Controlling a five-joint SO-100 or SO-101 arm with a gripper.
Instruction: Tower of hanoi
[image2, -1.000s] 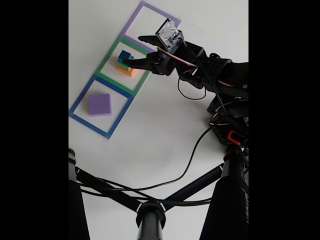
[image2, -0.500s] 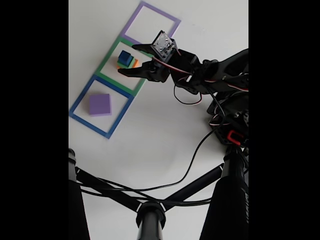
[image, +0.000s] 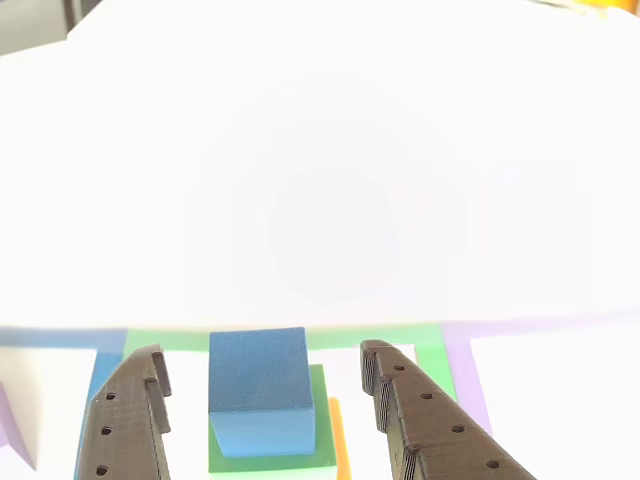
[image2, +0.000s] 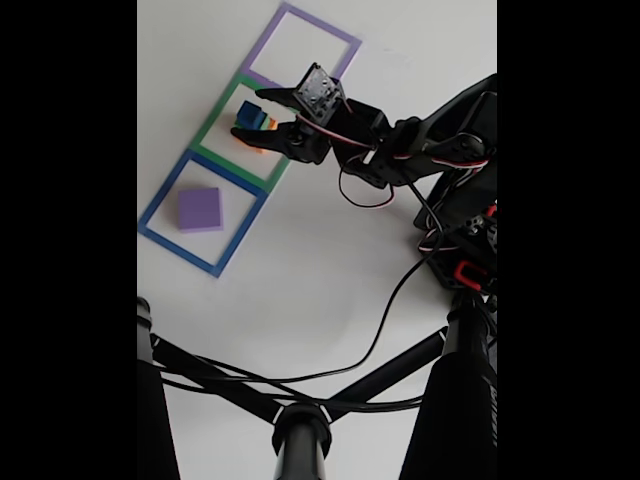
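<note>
The tower of hanoi is split over two spots. A small blue cube (image: 260, 385) (image2: 247, 111) tops a green block (image: 322, 425), with an orange-yellow block (image: 338, 440) at the bottom. This stack stands inside the flat green square outline (image2: 212, 128). The purple block (image2: 200, 209) lies alone inside the blue outline (image2: 160, 205). My gripper (image: 262, 352) (image2: 248, 116) is open and reaches in from the right in the fixed view. One finger stands on each side of the blue cube. The other view shows gaps between the cube and both fingers (image: 420, 420).
The purple square outline (image2: 283, 14) at the far end holds nothing. The arm's body and red-marked base (image2: 462, 272) fill the right side. Black cables (image2: 385, 320) trail across the table toward black stand legs (image2: 300, 425) near the front edge.
The gripper has swung left toward the stack and lowered. Its open fingers now straddle the blue cube, where a second ago they were to the cube's right. The blocks have not moved.
</note>
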